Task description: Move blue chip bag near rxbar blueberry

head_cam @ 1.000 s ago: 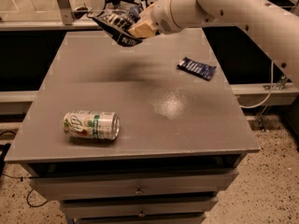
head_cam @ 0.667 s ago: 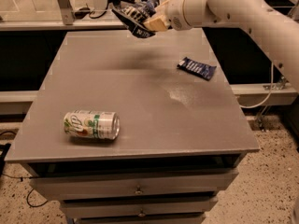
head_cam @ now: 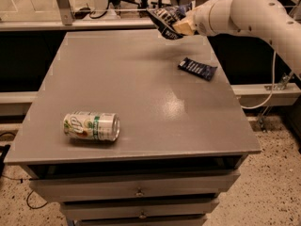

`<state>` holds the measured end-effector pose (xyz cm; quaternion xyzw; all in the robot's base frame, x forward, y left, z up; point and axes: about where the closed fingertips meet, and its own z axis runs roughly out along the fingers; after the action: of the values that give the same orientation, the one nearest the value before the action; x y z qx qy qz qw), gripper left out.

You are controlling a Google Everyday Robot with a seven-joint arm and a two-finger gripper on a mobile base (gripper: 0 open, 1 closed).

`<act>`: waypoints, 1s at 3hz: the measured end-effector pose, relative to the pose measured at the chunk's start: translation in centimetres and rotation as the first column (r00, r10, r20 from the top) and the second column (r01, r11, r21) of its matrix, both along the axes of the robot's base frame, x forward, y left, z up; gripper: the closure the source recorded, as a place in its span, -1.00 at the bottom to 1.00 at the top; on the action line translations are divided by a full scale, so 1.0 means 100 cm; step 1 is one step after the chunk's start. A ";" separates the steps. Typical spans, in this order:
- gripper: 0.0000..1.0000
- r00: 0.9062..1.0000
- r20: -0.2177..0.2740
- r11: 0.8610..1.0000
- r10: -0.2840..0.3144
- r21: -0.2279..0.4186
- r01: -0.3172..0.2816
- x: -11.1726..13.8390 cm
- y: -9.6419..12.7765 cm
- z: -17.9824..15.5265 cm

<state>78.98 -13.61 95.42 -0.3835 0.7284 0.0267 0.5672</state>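
The blue chip bag (head_cam: 165, 20) is a dark navy foil bag with white lettering, held in the air above the table's far right edge. My gripper (head_cam: 181, 25) is shut on the bag at its right side, at the end of the white arm (head_cam: 244, 13) that reaches in from the right. The rxbar blueberry (head_cam: 197, 68) is a small flat dark-blue wrapper lying on the table's right side, below and to the right of the bag, apart from it.
A green and white soda can (head_cam: 91, 125) lies on its side at the front left of the grey table (head_cam: 141, 93). Drawers (head_cam: 138, 189) sit under the front edge. A metal rail and post (head_cam: 63, 6) run behind the table.
The arm has carried the chip bag to the right and farther back, from above the table's far middle to above its far right edge, closer to the bar wrapper.
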 end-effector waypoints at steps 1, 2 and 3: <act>1.00 0.998 -0.027 0.999 -0.051 0.003 0.051 -0.011 -0.022 -0.014; 0.53 0.995 -0.071 0.998 -0.065 -0.003 0.065 -0.020 -0.029 -0.027; 0.05 0.994 -0.087 0.997 -0.072 -0.010 0.072 -0.022 -0.031 -0.031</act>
<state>76.81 -16.74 92.35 -0.3576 0.7657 0.0203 0.5342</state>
